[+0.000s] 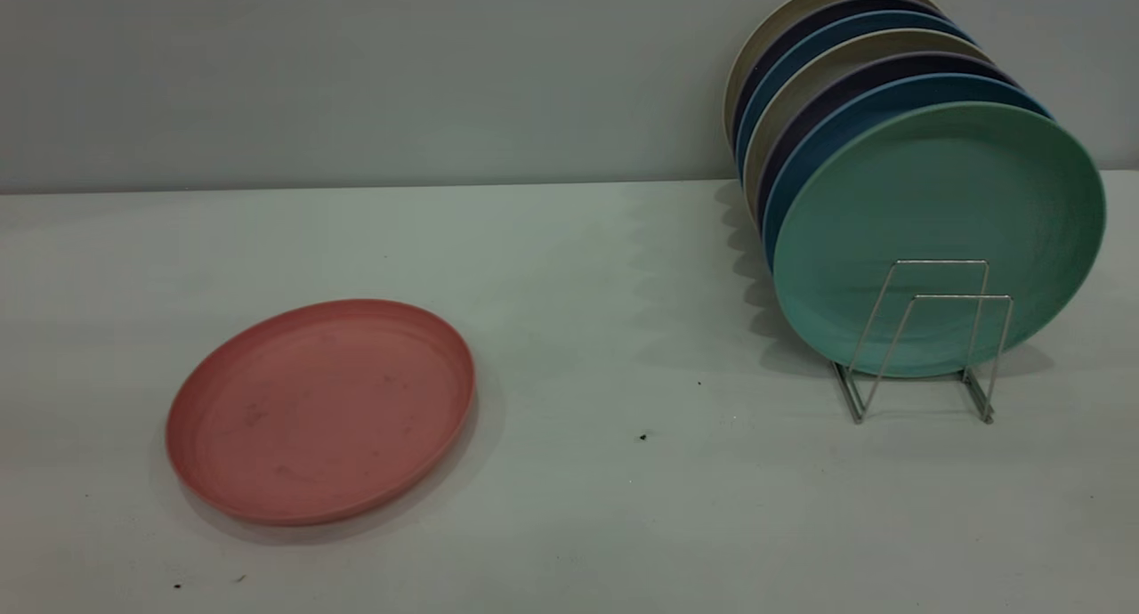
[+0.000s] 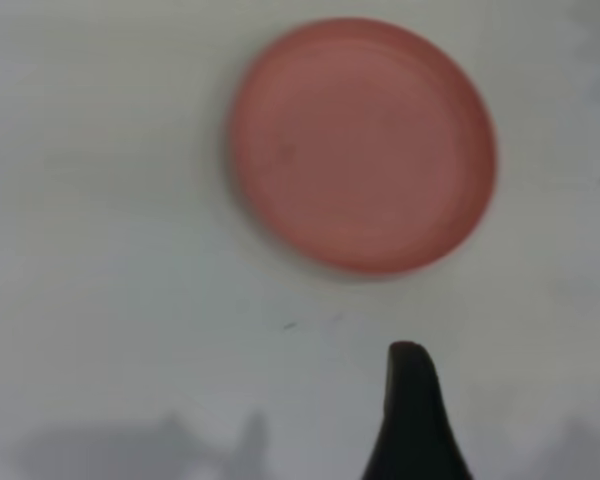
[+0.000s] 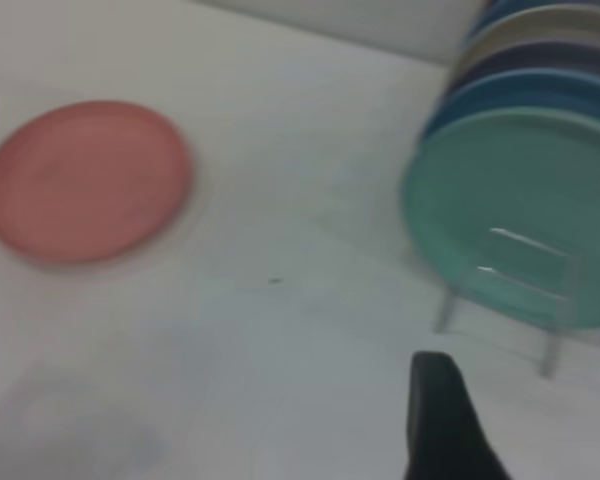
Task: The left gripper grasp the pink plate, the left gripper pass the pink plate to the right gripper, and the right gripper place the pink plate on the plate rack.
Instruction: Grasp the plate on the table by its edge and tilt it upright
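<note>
Exterior view takes in a pale worktop (image 1: pixel 569 507) against a grey wall (image 1: pixel 356 71). Toward its right end a row of plates (image 1: pixel 854 80) stands on edge in the plate rack (image 1: pixel 925 338), cream, dark purple and blue ones behind a teal-green plate (image 1: pixel 943 222) at the front. Two bare wire loops of the rack stand in front of that teal plate. Well apart from it, on the left, the pink plate (image 1: pixel 322 409) lies flat on the worktop, rim up, with faint dark scuffs.

From the left wrist camera, one dark finger (image 2: pixel 410 420) of the left gripper pokes in short of the pink plate; its fingers are spread. The right gripper shows just one finger (image 3: pixel 445 425) near the rack; it is part open.
</note>
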